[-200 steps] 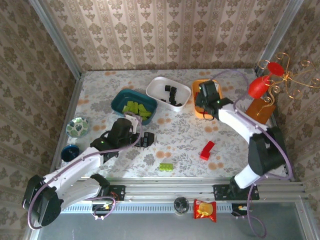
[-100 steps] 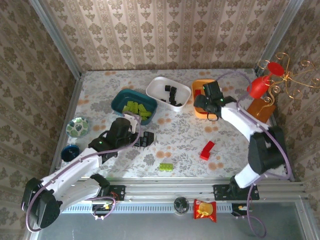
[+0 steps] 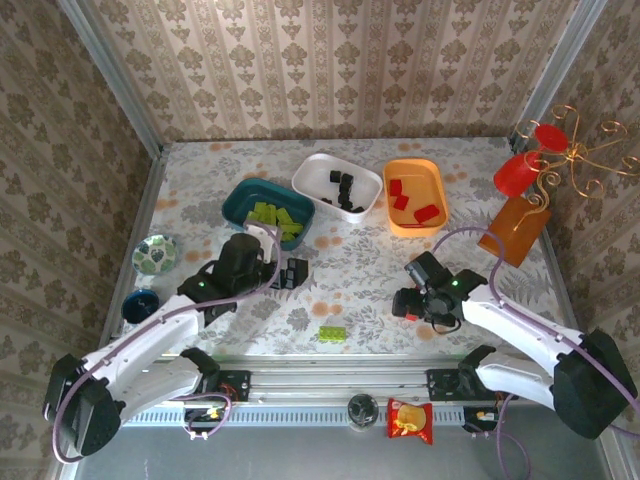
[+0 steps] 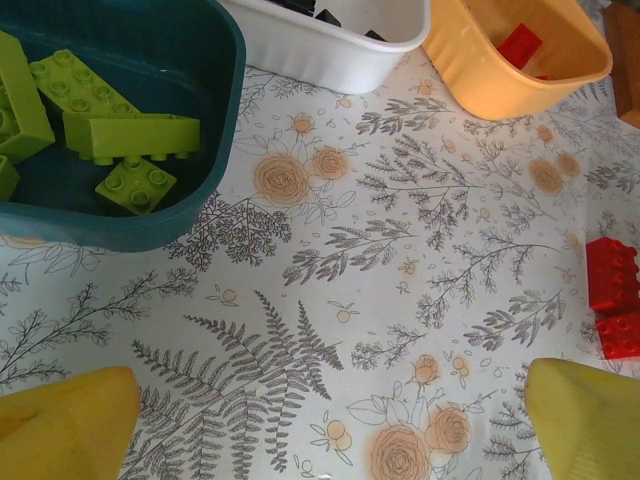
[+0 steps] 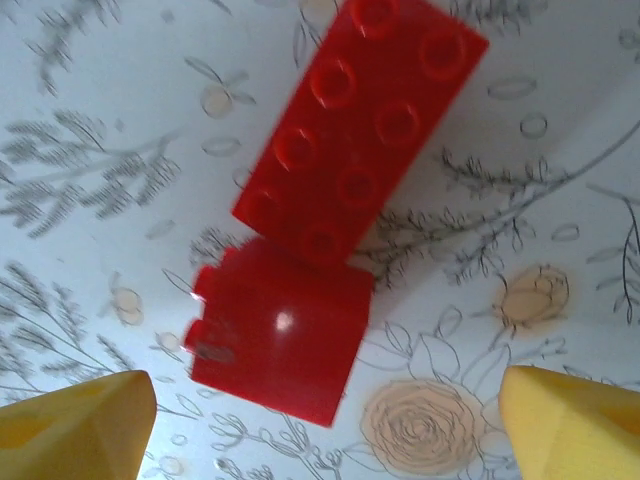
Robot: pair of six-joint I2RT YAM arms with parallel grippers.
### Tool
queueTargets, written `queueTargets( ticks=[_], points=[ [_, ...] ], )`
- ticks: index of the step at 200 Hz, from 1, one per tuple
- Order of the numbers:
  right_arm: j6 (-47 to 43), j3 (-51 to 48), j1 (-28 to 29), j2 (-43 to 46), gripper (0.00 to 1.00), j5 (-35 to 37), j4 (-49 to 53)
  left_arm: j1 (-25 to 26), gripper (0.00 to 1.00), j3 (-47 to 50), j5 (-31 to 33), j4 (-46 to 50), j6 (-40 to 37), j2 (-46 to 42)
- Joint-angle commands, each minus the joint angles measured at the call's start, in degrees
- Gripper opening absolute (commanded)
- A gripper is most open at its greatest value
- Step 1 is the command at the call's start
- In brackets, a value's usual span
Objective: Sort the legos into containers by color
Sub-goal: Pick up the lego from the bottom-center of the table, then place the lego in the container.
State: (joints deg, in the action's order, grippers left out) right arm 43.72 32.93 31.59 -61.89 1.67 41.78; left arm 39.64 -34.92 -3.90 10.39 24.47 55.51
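The teal tray (image 3: 240, 190) sits leftmost on the floral counter (image 3: 360, 260), with lime-green legos (image 3: 272, 214) lying inside. At its 5 o'clock the left fingers (image 3: 290, 273) are over bare counter. In the wrist view their yellow pads (image 4: 65, 425) are spread wide with nothing between them. At the teal tray's 2 o'clock the white tray (image 3: 320, 172) holds black cubes (image 3: 345, 190). A loose green brick (image 3: 333, 334) lies on the counter near the front edge, at 6 o'clock from the white tray. Further right, the orange tray (image 3: 425, 178) holds red bricks (image 3: 428, 212). At its 6 o'clock the right fingers (image 3: 408, 298) are spread apart. Two loose red legos (image 5: 350, 170), touching each other, lie on the counter between and just ahead of them.
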Motion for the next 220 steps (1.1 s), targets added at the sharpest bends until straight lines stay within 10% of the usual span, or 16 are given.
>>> queueTargets(
  ticks=[1,125,175,220],
  points=[
    [1.1,0.2,0.8,-1.9,0.89,-1.4,1.4,-0.3,1.0,-1.3,-1.0,-1.2,1.1,1.8],
    [-1.6,4.0,2.2,-6.6,0.36,-3.4,-2.2,-0.4,1.0,0.7,-0.8,-1.4,1.9,0.3],
    [-6.7,14.0,1.5,-3.5,0.32,-3.1,0.1,-0.4,1.0,0.1,-1.1,-1.0,1.0,-0.2],
    [-9.2,26.6,-10.7,-15.1,0.31,-1.6,-14.2,-0.5,1.0,-2.1,0.1,1.2,-0.5,-0.1]
  ],
)
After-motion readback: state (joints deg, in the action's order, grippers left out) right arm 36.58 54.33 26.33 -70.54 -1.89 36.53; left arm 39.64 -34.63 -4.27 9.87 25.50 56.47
